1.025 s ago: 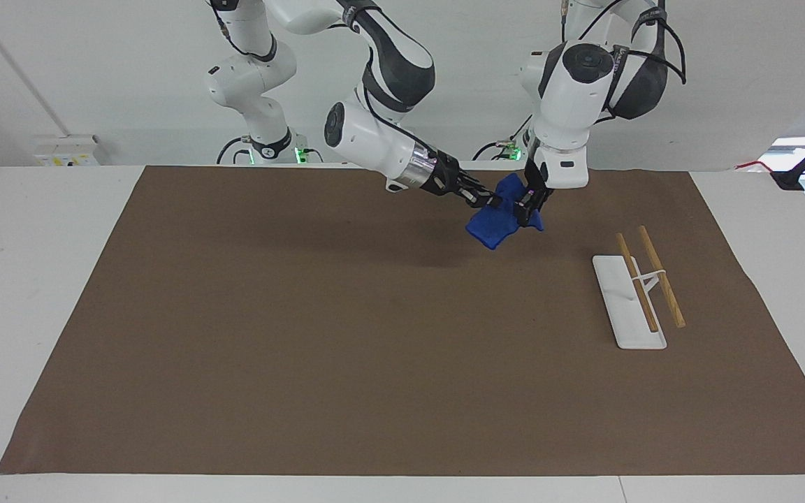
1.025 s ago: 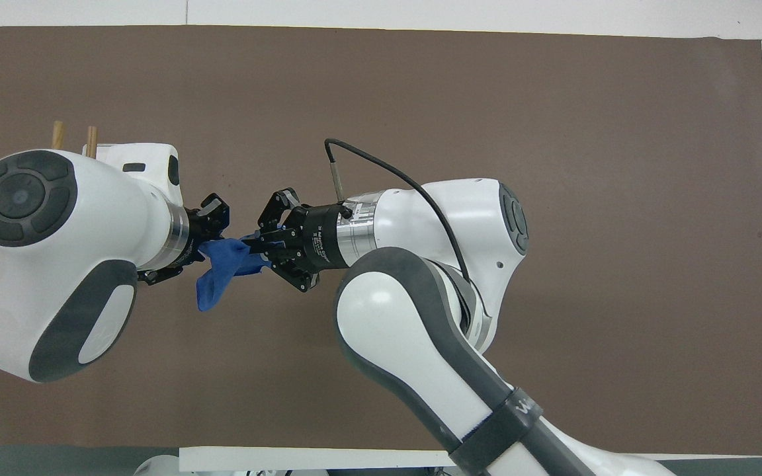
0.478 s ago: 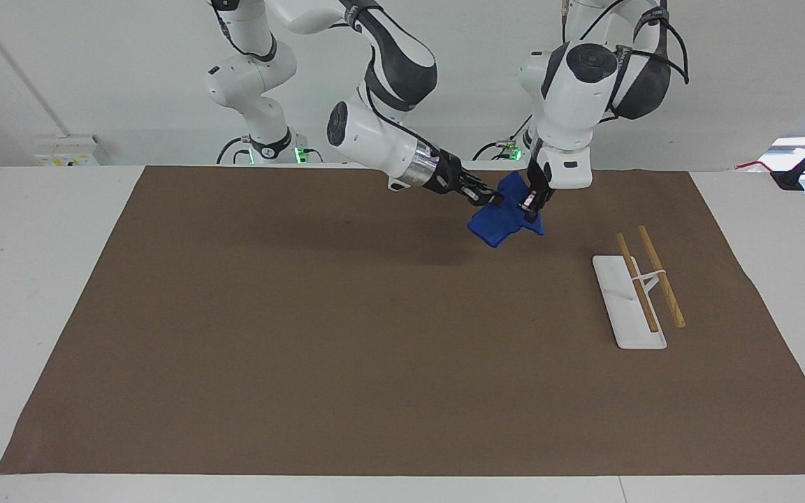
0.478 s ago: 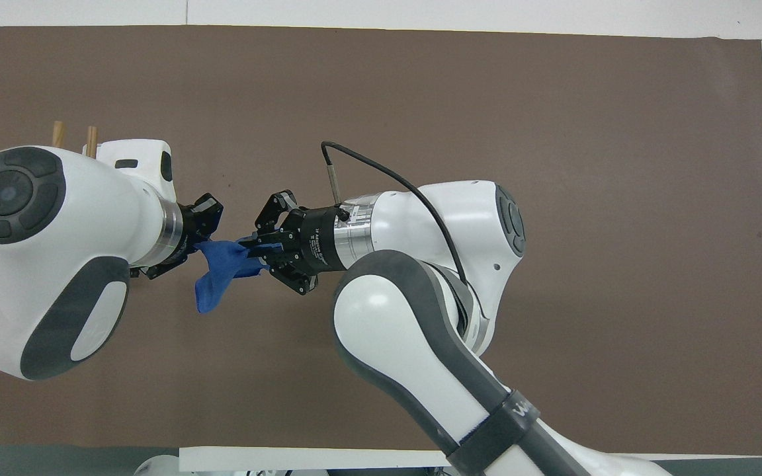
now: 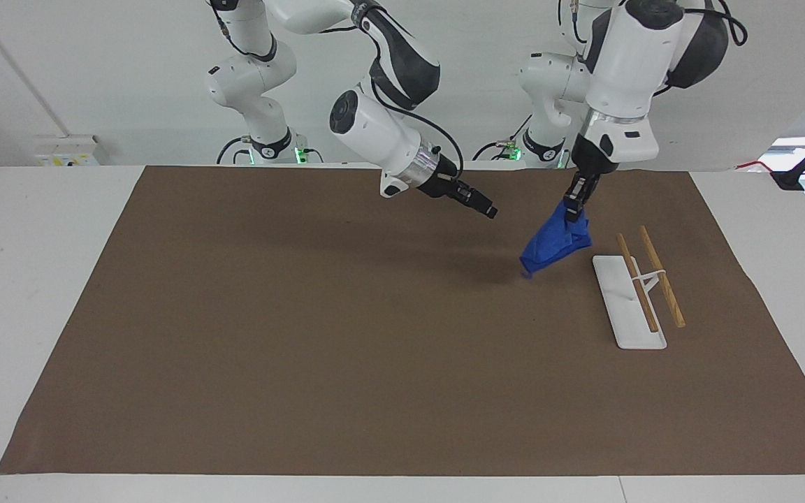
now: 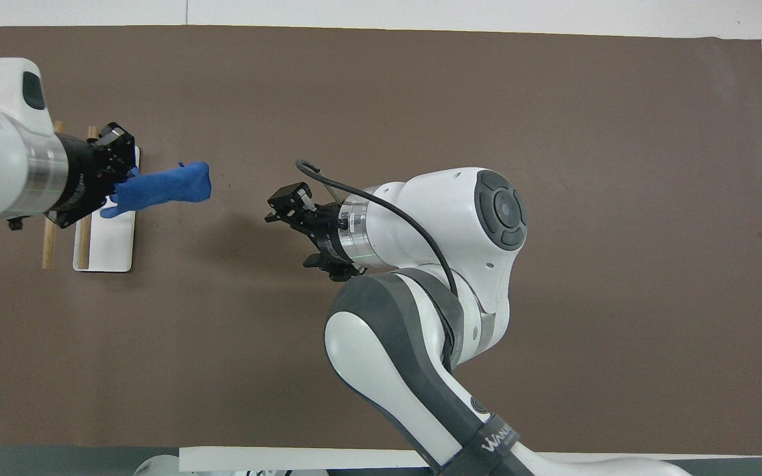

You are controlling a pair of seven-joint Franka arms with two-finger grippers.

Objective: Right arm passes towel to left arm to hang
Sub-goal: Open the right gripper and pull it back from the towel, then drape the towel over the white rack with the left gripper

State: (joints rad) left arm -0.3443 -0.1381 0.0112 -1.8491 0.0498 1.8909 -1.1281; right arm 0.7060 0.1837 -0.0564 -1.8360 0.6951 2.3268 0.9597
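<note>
Hanging from the left gripper (image 5: pixel 574 207), the towel (image 5: pixel 555 243) droops as a bunched blue fold. The jaws are clamped on its top edge, and it sits over the brown mat (image 5: pixel 305 314) toward the left arm's end of the table. Its low corner clears the mat.

The right gripper (image 5: pixel 488 210) is up over the mat's middle, well apart from the towel and holding nothing. It is open. The right arm looks to be moving away.

Progress, as I judge it: the hand-off is done, since the towel is in the left arm's grip alone. Only the hanging is left.

The rack (image 5: pixel 615 293) stands on the mat just beside the dangling towel. It is a white flat base with a small white upright carrying two wooden rods (image 5: pixel 662 279), which run lengthwise above it. In the overhead view the left gripper (image 6: pixel 111 173) covers the rack's farther end, and the towel (image 6: pixel 164 187) trails off past the base toward the middle. So the cloth is close to the rods but not draped on one.

What's left probably means lifting the towel over a rod and then letting go.

Nothing stands between towel and rack, and the mat farther from the robots is bare. The main risk is the bunched cloth catching only one rod's end — or sliding off after release.
</note>
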